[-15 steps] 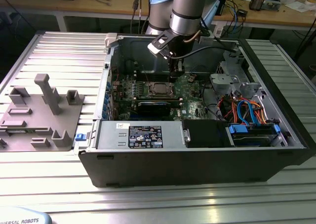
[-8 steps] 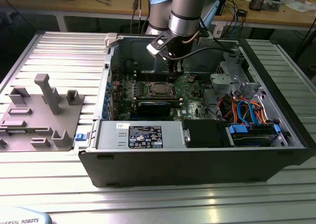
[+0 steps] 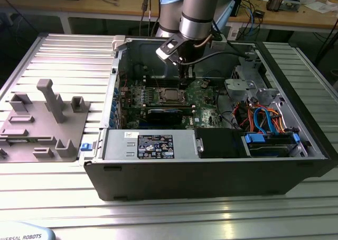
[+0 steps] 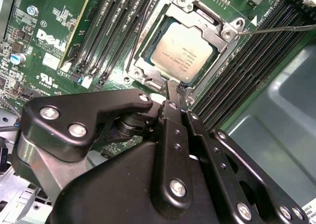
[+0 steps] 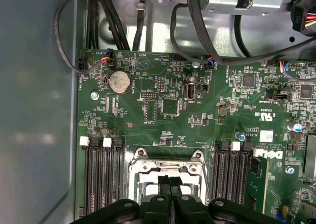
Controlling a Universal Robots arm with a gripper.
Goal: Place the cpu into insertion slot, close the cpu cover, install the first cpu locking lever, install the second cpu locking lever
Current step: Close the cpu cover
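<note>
Cpu (image 4: 182, 49) sits in the slot (image 4: 134, 72), cover (image 4: 213, 30) down over it. Fingers (image 4: 168, 120) are pressed together, nothing between them, right at the slot's edge. 1 slip there could gouge the board or knock the lever (image 4: 276, 29), which looks unlatched.

Exterior view: off the arm, raised, at middle distance, looking down into the open computer case (image 3: 211, 166) on the table (image 3: 53, 187) below the tool (image 3: 183, 83).
First wrist view: close above the tool's tips, facing the circuit board (image 5: 163, 110) beyond them.
Second wrist view: close behind the tool, probably from its opposite side, tilted.
Shared: the insertion slot (image 4: 224, 34), just beyond the tool's tips in both wrist views.
</note>
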